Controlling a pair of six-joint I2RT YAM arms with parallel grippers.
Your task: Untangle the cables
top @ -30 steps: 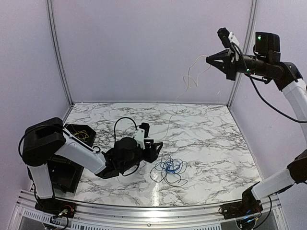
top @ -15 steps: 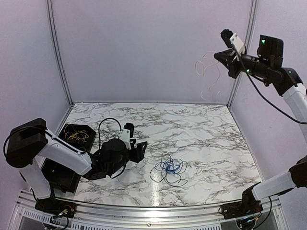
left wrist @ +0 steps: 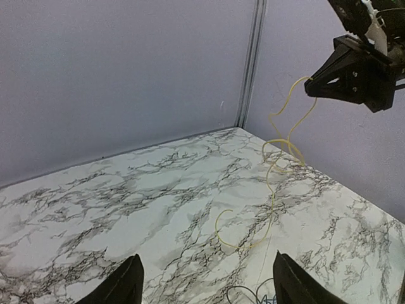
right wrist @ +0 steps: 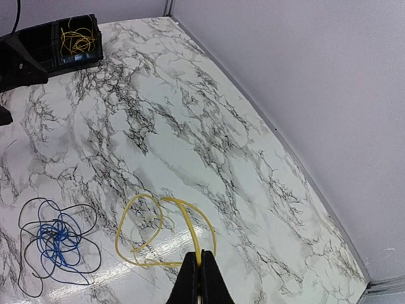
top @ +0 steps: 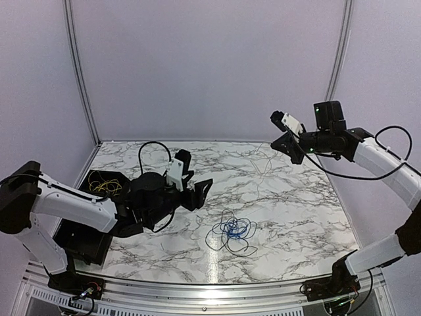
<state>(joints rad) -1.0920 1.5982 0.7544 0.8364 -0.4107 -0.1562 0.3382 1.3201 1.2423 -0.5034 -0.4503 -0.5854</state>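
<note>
The yellow cable [right wrist: 197,239] is pinched between the closed fingers of the right gripper [top: 277,141], so it is kept apart from the blue-and-black tangle [top: 230,232] left on the table [top: 302,204]. Its lower loops hang beyond that tangle. The left gripper [left wrist: 205,288], jaws spread and empty, is held left of the tangle, probably ready for another strand. A second ago the yellow cable was dangled high above the table. It has since been lowered, and the left jaws widened.

Yellow cable [left wrist: 273,201] hangs pinched in right hand [left wrist: 308,88]; loops dangle above table [left wrist: 126,190].
</note>
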